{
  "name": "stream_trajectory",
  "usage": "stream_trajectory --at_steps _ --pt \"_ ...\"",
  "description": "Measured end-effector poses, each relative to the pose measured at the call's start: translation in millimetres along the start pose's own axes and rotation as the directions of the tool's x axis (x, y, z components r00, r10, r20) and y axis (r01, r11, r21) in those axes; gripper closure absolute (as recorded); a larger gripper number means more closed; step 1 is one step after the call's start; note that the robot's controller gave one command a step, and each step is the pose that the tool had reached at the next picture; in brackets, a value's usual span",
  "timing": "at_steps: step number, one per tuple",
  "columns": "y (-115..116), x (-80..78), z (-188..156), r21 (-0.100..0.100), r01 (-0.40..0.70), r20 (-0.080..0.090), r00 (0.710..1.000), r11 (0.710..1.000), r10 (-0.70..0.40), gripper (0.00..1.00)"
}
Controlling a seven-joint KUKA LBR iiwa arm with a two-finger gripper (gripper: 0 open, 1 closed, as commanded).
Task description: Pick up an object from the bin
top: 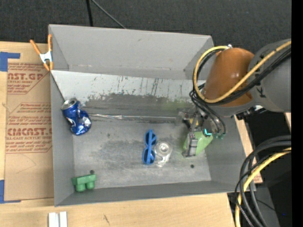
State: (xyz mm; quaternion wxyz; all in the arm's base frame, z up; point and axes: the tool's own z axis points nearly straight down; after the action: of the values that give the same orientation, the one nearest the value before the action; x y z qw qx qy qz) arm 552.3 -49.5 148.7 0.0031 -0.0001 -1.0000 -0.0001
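End effector (191,145) sat low in the right part of the bin (128,46), right down at floor level, with the arm's orange cover (227,77) and looped yellow cables (197,74) hanging over it from the right. Honestly couldn't tell if it was open or closed; the metal bits were all bunched together from this angle.

The thing it was on was a small pale green object (204,144), kind of a soft lime colour and a stubby, slightly tilted chunk. It lay on the bin floor near the right wall, touching or just under the end effector's right side. Part of it was covered, so I couldn't make out the full shape, and I couldn't say it was actually being gripped.

Just to the left, near the middle of the floor, was a pair of blue toy glasses (149,147) with a clear round plastic piece (163,152) lying against them. Both were close to the end effector but apart from it.

Way over at the left wall was a crushed blue drink can (75,117), and in the front left corner a darker green block (84,182) on its own.
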Motion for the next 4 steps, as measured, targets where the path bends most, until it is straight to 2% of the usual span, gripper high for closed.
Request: stream_trajectory --at_steps 1,2,3,4 --pt "-77.2 -21.7 53.1 0.004 0.451 0.004 0.893 0.893 -0.451 0.00" --pt "-73.8 -23.0 51.0 0.001 0.452 0.008 0.892 0.892 -0.452 1.00" --pt "-52.7 -6.5 78.2 0.009 0.964 0.004 0.266 0.266 -0.964 1.00" --pt "-7.0 -1.4 -31.2 0.014 0.974 0.005 0.225 0.225 -0.974 1.00"
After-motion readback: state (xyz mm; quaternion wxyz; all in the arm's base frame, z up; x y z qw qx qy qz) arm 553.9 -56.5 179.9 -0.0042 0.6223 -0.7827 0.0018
